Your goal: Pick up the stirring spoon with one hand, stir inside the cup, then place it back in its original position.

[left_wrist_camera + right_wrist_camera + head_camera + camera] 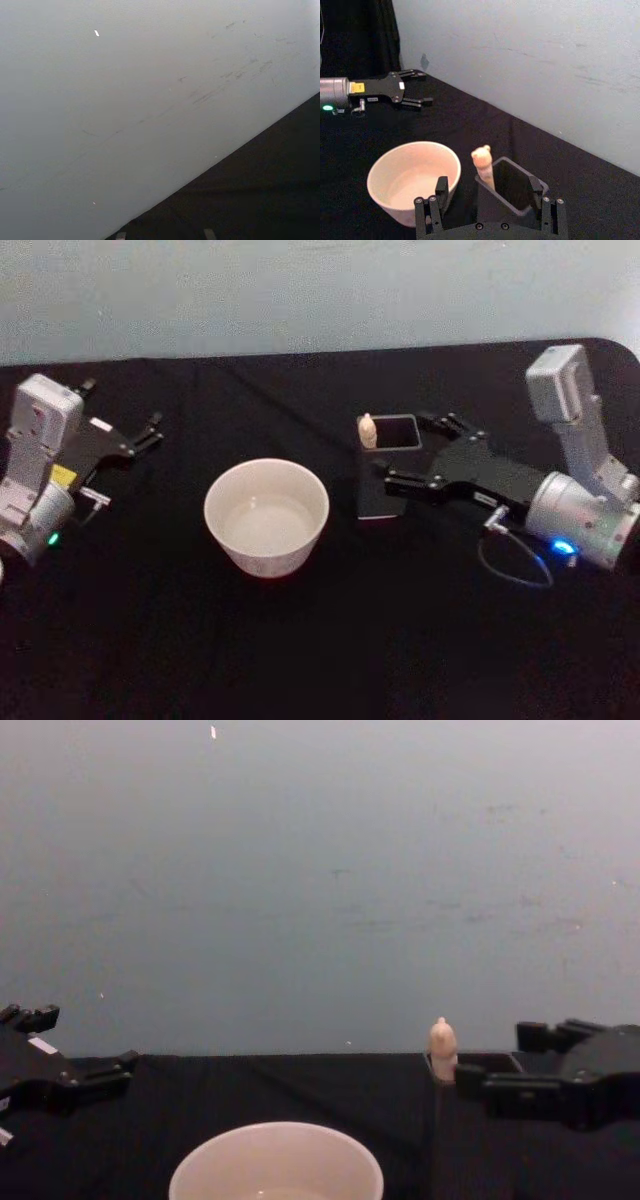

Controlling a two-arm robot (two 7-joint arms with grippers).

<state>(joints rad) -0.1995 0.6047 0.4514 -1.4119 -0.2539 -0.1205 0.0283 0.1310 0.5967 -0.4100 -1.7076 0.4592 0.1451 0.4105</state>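
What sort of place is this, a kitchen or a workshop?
Most likely a robot test lab, not a kitchen: a black-draped table against a bare wall, the left gripper and right gripper reaching over it, and just a cup and a stirring spoon in its holder.

— What colours are recorded for the tabletop (300,660)?
— Plain black, unpatterned. The cup (266,517) is logged as cream-white, unmarked. A cream-beige handle is noted on the stirring spoon (367,430). The holder (397,418) is entered as dark grey.
— And the grippers?
— The left gripper (152,432) and right gripper (410,450) are recorded as black. A yellow label (63,476) and green light (52,538) are noted behind the left, a blue light (562,547) behind the right. The wall (320,870) is pale grey-blue, faintly scuffed.
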